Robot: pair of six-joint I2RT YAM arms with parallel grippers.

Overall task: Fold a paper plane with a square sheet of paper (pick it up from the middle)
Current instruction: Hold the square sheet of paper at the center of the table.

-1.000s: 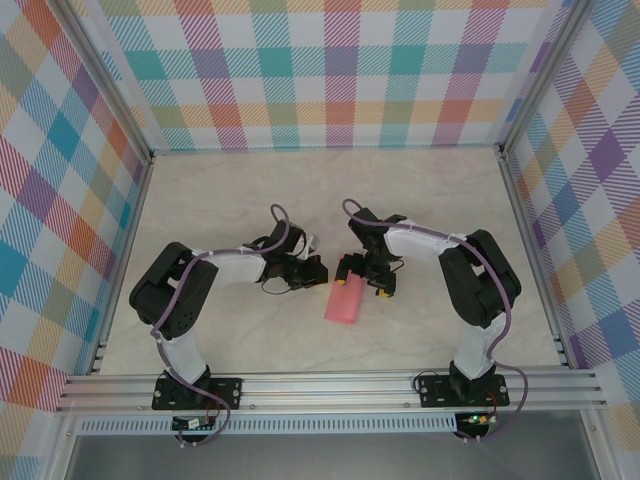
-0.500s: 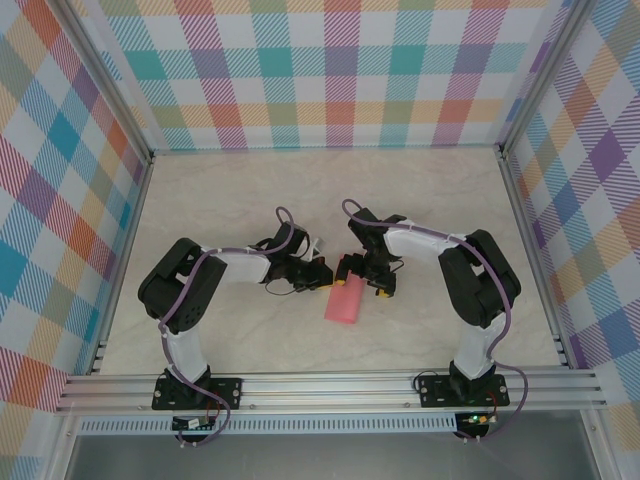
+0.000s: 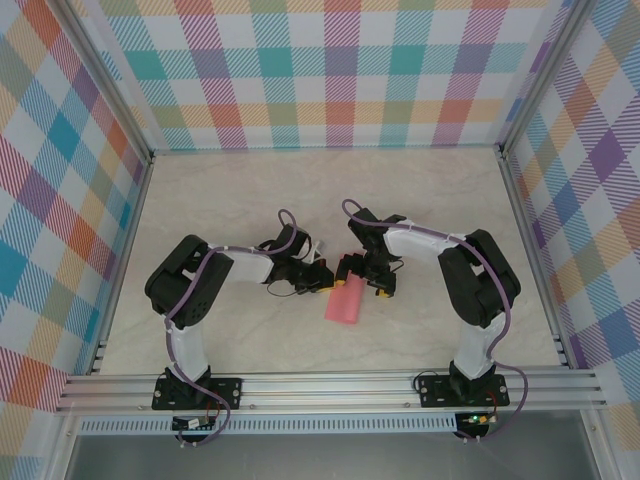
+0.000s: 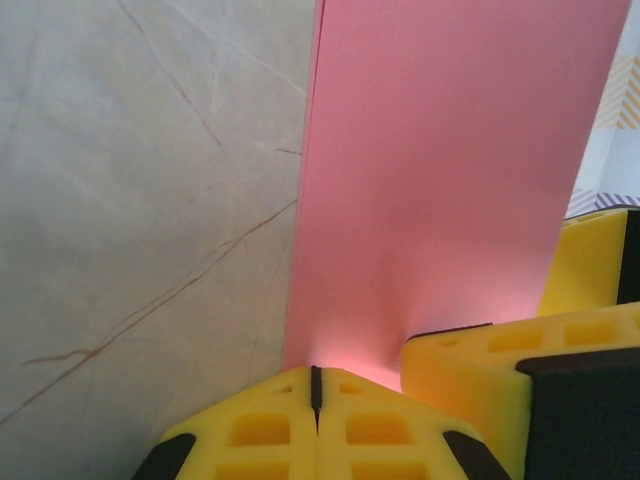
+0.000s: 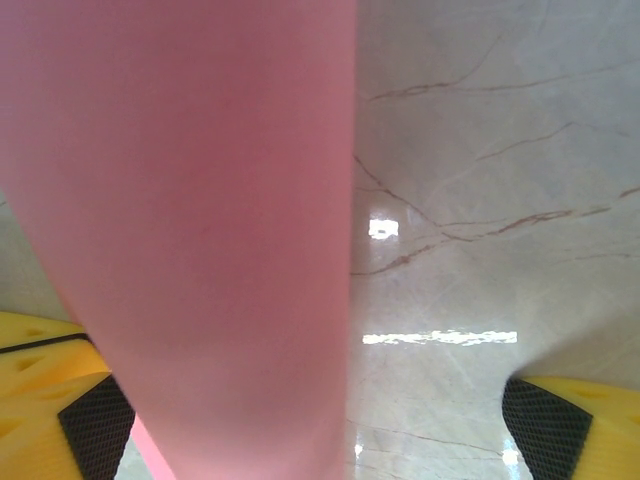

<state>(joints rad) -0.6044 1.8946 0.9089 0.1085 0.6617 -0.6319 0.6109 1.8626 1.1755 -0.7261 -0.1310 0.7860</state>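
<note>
The square sheet of paper [image 3: 343, 302] lies on the marble table as a narrow salmon-pink folded strip, not in the shape of a paper plane. My left gripper [image 3: 322, 281] is shut, and its yellow fingertips [image 4: 300, 395] touch the strip's near edge [image 4: 440, 180] from the left. My right gripper [image 3: 361, 287] is open and straddles the strip's far end, with one finger [image 5: 40, 390] on each side. In the right wrist view the paper [image 5: 200, 230] rises blurred and close between the fingers, nearer the left one. The right gripper's yellow finger [image 4: 520, 360] also appears in the left wrist view.
The marble tabletop [image 3: 230, 200] is bounded by aluminium rails [image 3: 330, 385] at the front and chequered walls [image 3: 330, 70] on three sides. Both arms meet at the middle, their wrists close together.
My left arm has slid right and slightly towards the front, bringing its shut fingertips up to the strip's edge. The right arm and the paper have stayed put.
</note>
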